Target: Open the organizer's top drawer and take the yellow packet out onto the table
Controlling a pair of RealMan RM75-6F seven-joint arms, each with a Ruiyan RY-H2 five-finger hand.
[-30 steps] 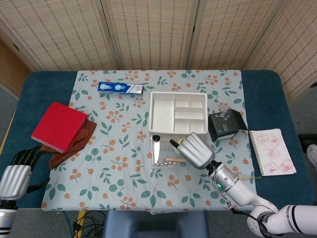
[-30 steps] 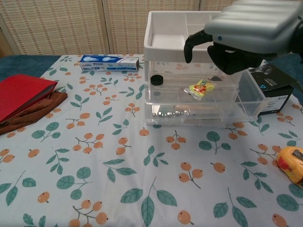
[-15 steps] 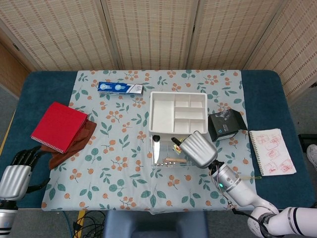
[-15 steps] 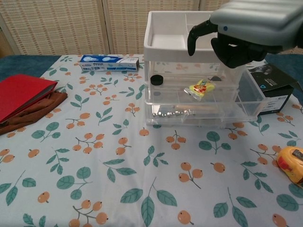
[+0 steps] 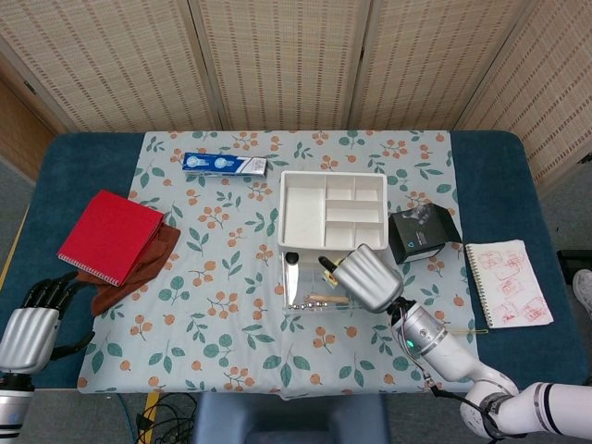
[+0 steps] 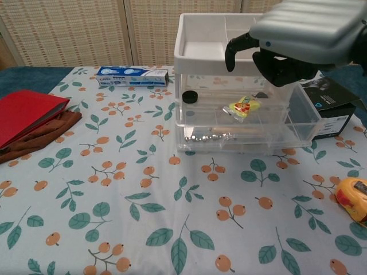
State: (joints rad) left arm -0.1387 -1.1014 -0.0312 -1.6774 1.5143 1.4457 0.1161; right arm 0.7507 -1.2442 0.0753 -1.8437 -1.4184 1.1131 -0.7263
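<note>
The right hand point(image 6: 298, 43) hovers over the pulled-out clear plastic top drawer point(image 6: 246, 123) of the white-topped organizer point(image 6: 203, 37), fingers curled, holding nothing. The small yellow packet point(image 6: 243, 106) lies in the drawer just below its fingertips point(image 6: 230, 57).

Layout: organizer point(image 5: 331, 222) at table centre, top drawer point(image 6: 246, 117) pulled out toward the robot.
Packet point(image 6: 243, 106) lies in the drawer beneath the right hand point(image 5: 363, 277). Toothpaste box point(image 5: 224, 165) behind-left; notebook point(image 5: 109, 237) far left on a cloth point(image 5: 139, 268); notepad point(image 5: 507, 283) right.
</note>
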